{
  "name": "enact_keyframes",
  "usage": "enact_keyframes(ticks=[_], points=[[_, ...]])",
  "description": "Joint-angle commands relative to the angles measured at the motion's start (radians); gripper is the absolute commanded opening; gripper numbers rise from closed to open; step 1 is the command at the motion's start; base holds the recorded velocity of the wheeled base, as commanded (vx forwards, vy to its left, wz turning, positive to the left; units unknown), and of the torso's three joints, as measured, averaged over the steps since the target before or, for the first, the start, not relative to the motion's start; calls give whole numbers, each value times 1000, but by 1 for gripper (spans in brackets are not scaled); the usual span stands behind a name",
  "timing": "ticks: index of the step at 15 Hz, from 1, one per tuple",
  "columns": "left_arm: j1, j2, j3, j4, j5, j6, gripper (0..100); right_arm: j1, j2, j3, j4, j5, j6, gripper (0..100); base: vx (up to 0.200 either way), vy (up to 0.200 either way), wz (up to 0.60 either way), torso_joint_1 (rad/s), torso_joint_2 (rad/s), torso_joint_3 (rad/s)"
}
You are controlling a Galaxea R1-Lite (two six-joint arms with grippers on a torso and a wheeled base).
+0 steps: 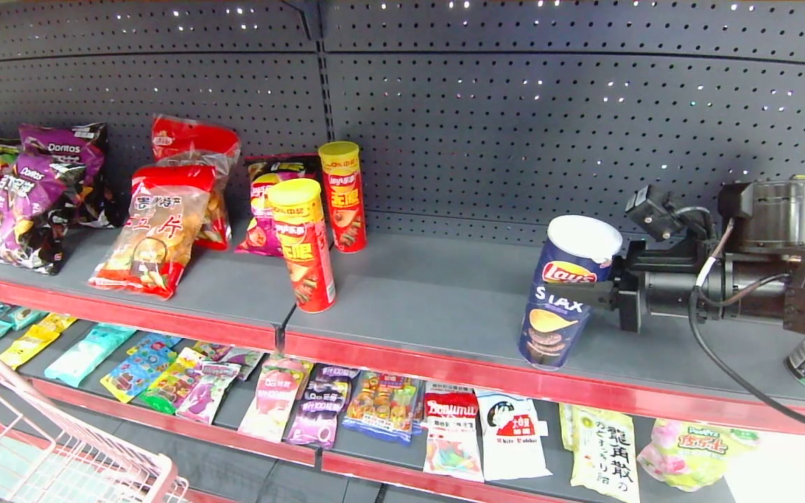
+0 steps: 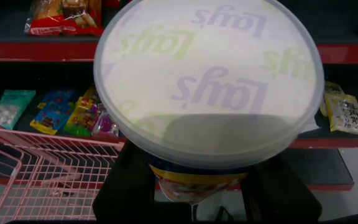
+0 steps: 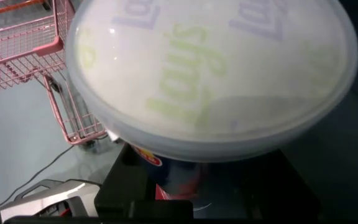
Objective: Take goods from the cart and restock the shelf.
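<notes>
- Right jaws pinch a blue chip canister (image 1: 560,307), tilted at the near right edge of the grey shelf (image 1: 430,300).
- Left jaws clamp a yellow-banded chip canister (image 2: 207,81), held short of the shelf, near the pink cart (image 2: 55,135).
- Released at this lean, the blue canister could topple over the red lip (image 1: 409,361).
- Red chip tubes (image 1: 302,244) and snack bags (image 1: 154,230) stand to the left, against dark pegboard (image 1: 514,126).

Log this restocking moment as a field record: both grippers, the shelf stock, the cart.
right gripper: jaws shut on blue can, tilted, base by top shelf front edge
left gripper: jaws shut on yellow-banded can
shelf stock: front red tube and rear red tube upright, chip bags to their left
cart: pink, low at robot's left
</notes>
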Motion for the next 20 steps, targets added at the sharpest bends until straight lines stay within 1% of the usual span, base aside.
enact_keyframes(ticks=[1, 4, 9, 11, 19, 20], points=[[0, 1, 1, 0, 0, 1, 0, 2, 4, 4, 1, 6, 0, 0, 0, 0, 0, 0, 0, 0], [0, 1, 1, 0, 0, 1, 0, 0, 6, 21, -1, 24, 0, 0, 0, 0, 0, 0, 0, 0], [0, 3, 1, 0, 0, 1, 0, 2, 35, 5, -10, 27, -17, 0, 0, 0, 0, 0, 0, 0], [0, 1, 1, 0, 0, 1, 0, 2, 36, 5, -10, 44, -26, 0, 0, 0, 0, 0, 0, 0], [0, 0, 1, 0, 2, 1, 0, -1, 43, 5, -10, 40, -34, 0, 0, 0, 0, 0, 0, 0], [1, 0, 1, 0, 2, 3, 0, -1, 43, 7, -10, 38, -34, 100, 0, 0, 0, 0, 0, 0]])
